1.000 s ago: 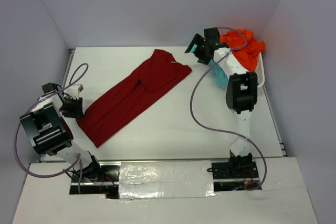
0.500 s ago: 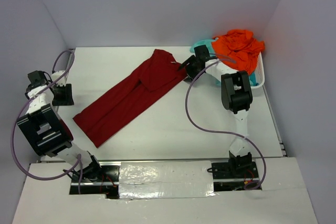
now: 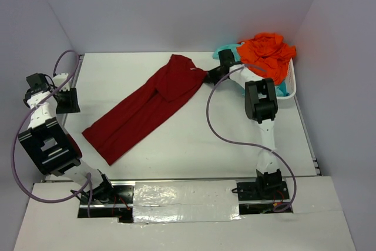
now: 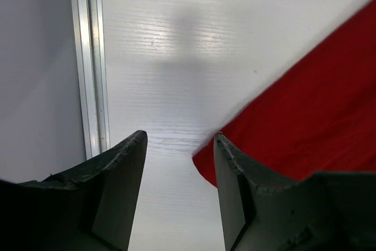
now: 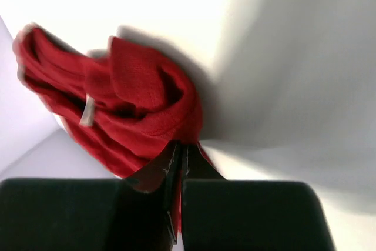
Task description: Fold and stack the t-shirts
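The dark red t-shirt (image 3: 147, 107) lies as a long diagonal strip across the table, collar end at the far right. My right gripper (image 3: 210, 76) is shut on its far right edge; the right wrist view shows red cloth (image 5: 135, 98) bunched and pinched at the tips of the right gripper (image 5: 181, 145). At the table's far left my left gripper (image 3: 68, 101) stands open and holds nothing. In its wrist view the left gripper (image 4: 179, 139) hangs over bare table, the red shirt's corner (image 4: 317, 121) beside its right finger. The orange t-shirt (image 3: 267, 51) is heaped in the basket over aqua cloth (image 3: 225, 49).
A white mesh basket (image 3: 292, 80) stands at the far right corner against the wall. An aluminium rail (image 4: 94, 57) runs along the table's left edge beside the left gripper. Grey walls enclose the table on three sides.
The right gripper came from the basket to the red shirt's far right edge and shut on it. The left gripper drew away to the left of the shirt and opened wider.
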